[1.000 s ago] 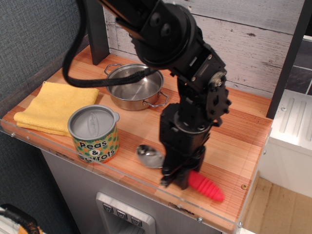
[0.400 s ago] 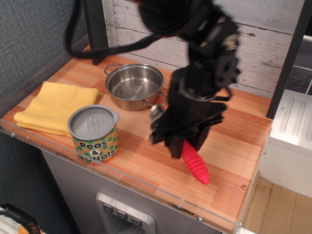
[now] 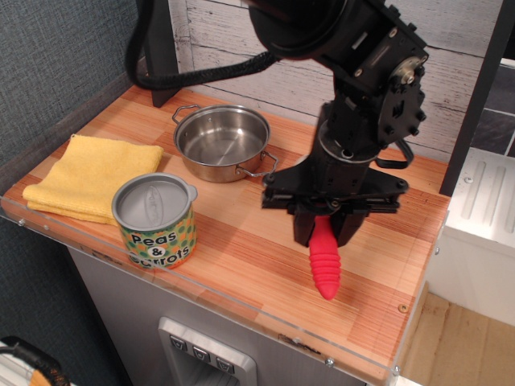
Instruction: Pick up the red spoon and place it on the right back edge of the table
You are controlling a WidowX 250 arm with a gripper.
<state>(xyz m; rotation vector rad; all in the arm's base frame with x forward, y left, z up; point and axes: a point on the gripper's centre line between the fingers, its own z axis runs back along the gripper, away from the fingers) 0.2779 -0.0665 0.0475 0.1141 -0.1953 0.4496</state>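
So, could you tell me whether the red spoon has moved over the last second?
Yes. The red spoon, held by the gripper, has left the front edge of the table and swung handle-down, closer to the steel pot.

Matt black plastic-and-metal gripper [image 3: 324, 231] grips the ribbed, rubbery bright-red spoon handle [image 3: 325, 261] – dull sheen. Under it, striped light/orange wood table [image 3: 241, 241], smooth, w/ clear glossy acrylic rim. Left of gripper: polished steel pot [image 3: 223, 142], mirror-bright; printed tin can [image 3: 154, 219] w/ brushed grey lid; soft yellow cloth [image 3: 90, 175], nappy weave. Behind: rough whitewashed plank wall [image 3: 434, 72].
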